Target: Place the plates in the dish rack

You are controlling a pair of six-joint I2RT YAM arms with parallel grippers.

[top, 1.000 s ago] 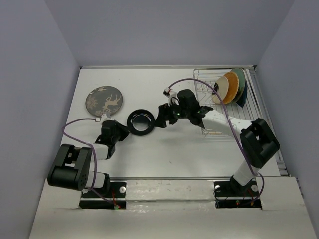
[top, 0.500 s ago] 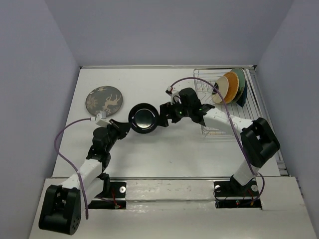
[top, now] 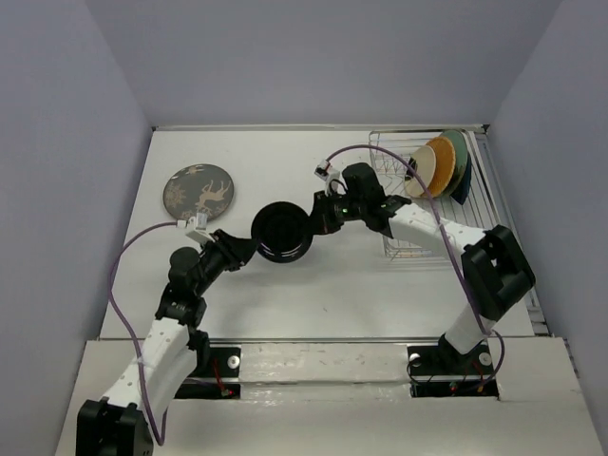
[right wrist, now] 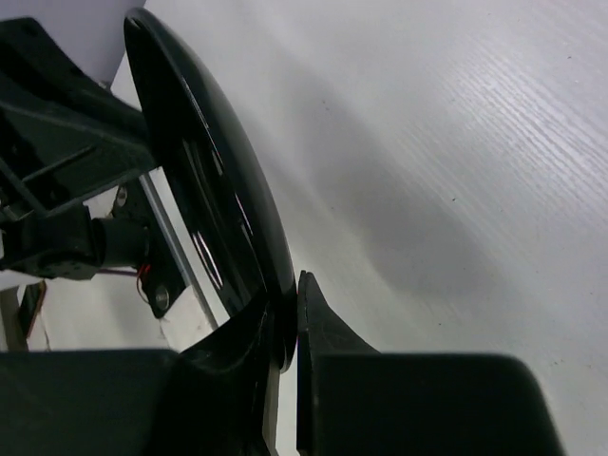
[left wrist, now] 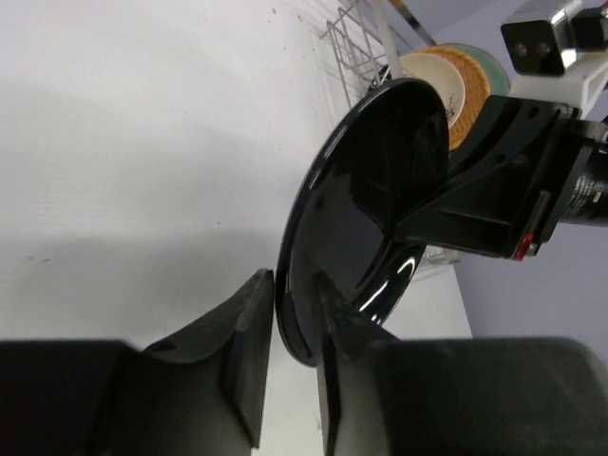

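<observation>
- The black plate (top: 282,231) is held in the air between the two grippers.
- The left gripper (top: 247,250) is letting go of its rim on one side.
- The right gripper (top: 318,220) clamps the opposite rim.

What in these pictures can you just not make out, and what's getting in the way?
Top view: the dark blue plate shows only a sliver behind the teal plate and orange plate.
Top view: part of the dish rack lies under the right arm; its tines are too small to count.
Left wrist view: the black plate covers much of the rack.
</observation>
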